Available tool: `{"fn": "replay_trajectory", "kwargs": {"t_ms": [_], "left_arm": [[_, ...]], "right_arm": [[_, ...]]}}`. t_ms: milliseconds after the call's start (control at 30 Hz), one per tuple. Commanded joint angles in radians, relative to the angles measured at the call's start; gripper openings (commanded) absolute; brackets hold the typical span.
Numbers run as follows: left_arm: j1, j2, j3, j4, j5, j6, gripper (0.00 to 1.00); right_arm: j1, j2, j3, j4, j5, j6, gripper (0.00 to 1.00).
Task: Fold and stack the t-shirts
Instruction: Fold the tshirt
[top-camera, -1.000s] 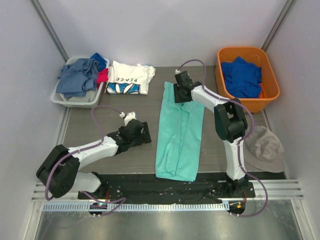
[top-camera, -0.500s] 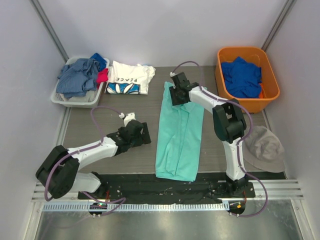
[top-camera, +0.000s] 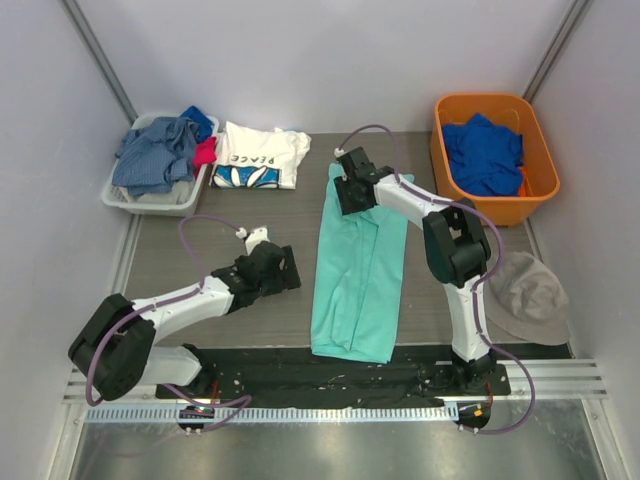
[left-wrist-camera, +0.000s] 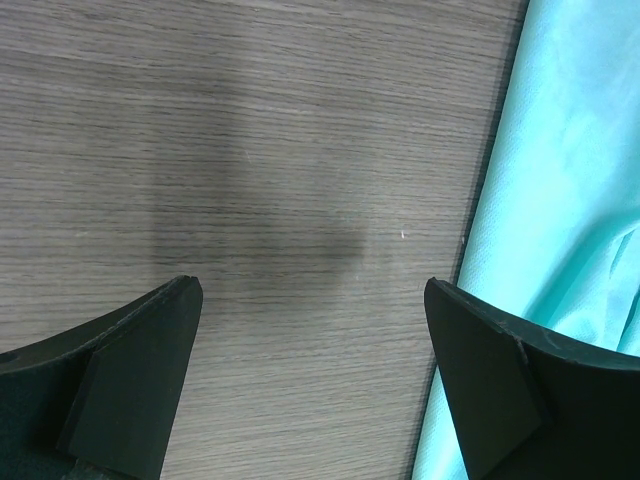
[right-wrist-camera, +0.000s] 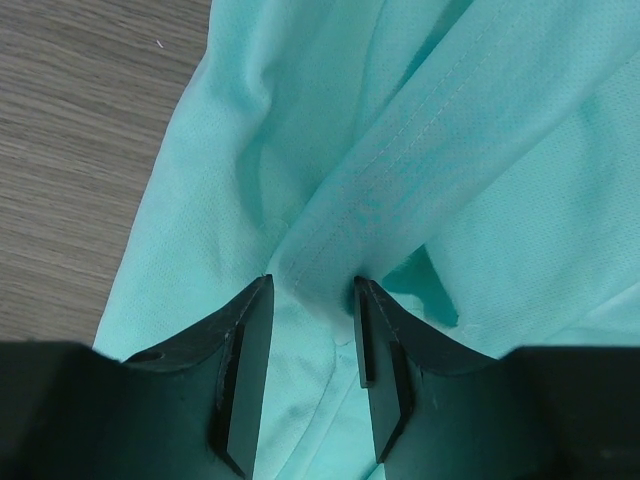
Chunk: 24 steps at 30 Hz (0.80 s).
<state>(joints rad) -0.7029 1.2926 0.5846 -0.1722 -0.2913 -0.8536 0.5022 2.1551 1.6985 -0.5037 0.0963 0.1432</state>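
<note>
**Operator:** How many t-shirts are out?

**Spotter:** Two. The plain mint-teal short-sleeved t-shirt (top-camera: 360, 270) lies as one long folded strip down the middle of the wood-grain counter (top-camera: 290, 215). The white t-shirt printed "PEACE" with blue petals (top-camera: 260, 155) sits folded at the far left, just beside the pale grey plastic basket (top-camera: 140, 203).

**Operator:** And the fingers?

**Spotter:** Your right fingers (right-wrist-camera: 245, 340) are partly open around a raised seam fold at the far end of the mint-teal t-shirt. Your left fingers (left-wrist-camera: 140, 370) stand wide apart with nothing between them, over bare counter just beside that shirt's left edge.

**Operator:** What else is there?

**Spotter:** Two baskets. The grey one holds a heap of grey-blue denim-like clothes (top-camera: 155, 155). The orange plastic basket (top-camera: 500, 212) at the far right holds one royal blue garment (top-camera: 483, 152). One grey cloth cap (top-camera: 530, 295) lies to the right of your right arm.
</note>
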Motion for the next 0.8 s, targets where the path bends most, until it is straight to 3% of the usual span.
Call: {"fn": "replay_trajectory", "kwargs": {"t_ms": [0,767], "left_arm": [[-0.004,-0.023,0.000,0.022,-0.011,-0.005,1.00],[-0.003,-0.021,-0.012,0.027,-0.006,-0.012,1.00]], "right_arm": [[0.024,-0.066,0.027,-0.007,0.037,-0.017,0.45],[0.096,-0.081,0.009,-0.039,0.186,-0.068,0.47]]}}
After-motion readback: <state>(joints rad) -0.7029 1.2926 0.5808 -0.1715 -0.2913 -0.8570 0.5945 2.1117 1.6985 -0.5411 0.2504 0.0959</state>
